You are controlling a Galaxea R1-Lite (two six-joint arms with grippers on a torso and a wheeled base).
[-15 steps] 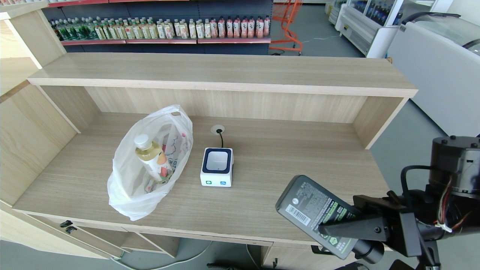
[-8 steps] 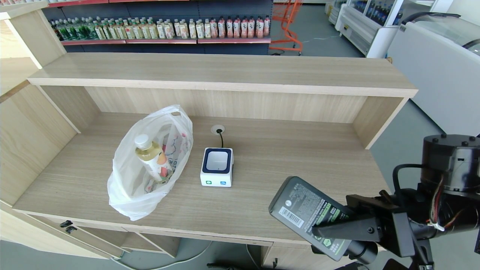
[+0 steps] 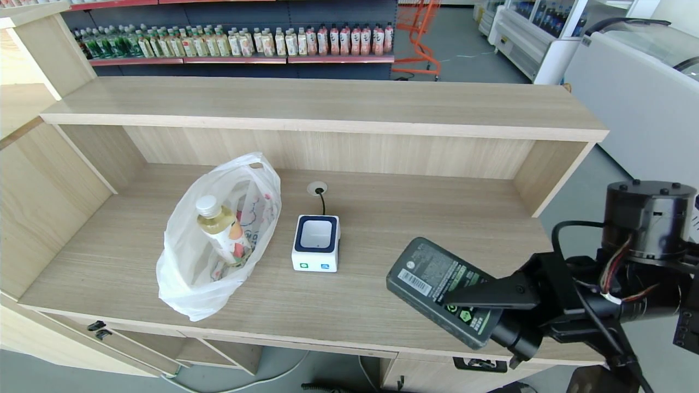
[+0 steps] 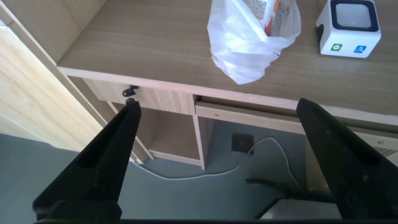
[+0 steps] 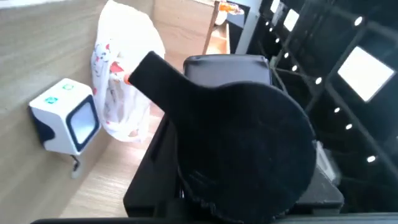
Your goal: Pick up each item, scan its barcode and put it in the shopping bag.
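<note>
My right gripper point(image 3: 465, 305) is shut on a flat dark grey package point(image 3: 431, 278), held tilted above the counter's front right with its barcode label facing up. The white scanner point(image 3: 316, 243) with a dark-rimmed window stands mid-counter, to the left of the package and apart from it. Further left, the white plastic shopping bag point(image 3: 218, 240) lies open with a yellow-green drink bottle point(image 3: 221, 229) inside. In the right wrist view the package point(image 5: 227, 65) sits behind a black finger point(image 5: 161, 78), with the scanner point(image 5: 65, 121) and bag point(image 5: 127, 81) beyond. My left gripper point(image 4: 217, 155) is held open out in front of the counter, pointing toward it.
The wooden counter point(image 3: 437, 218) has a raised back shelf and side walls. A cable hole point(image 3: 317, 189) lies behind the scanner. Drawers point(image 4: 249, 115) sit under the front edge. Store shelves with bottles and freezers stand behind.
My right gripper has carried the package left and further over the counter, closer to the scanner. The bag, bottle and scanner have not moved.
</note>
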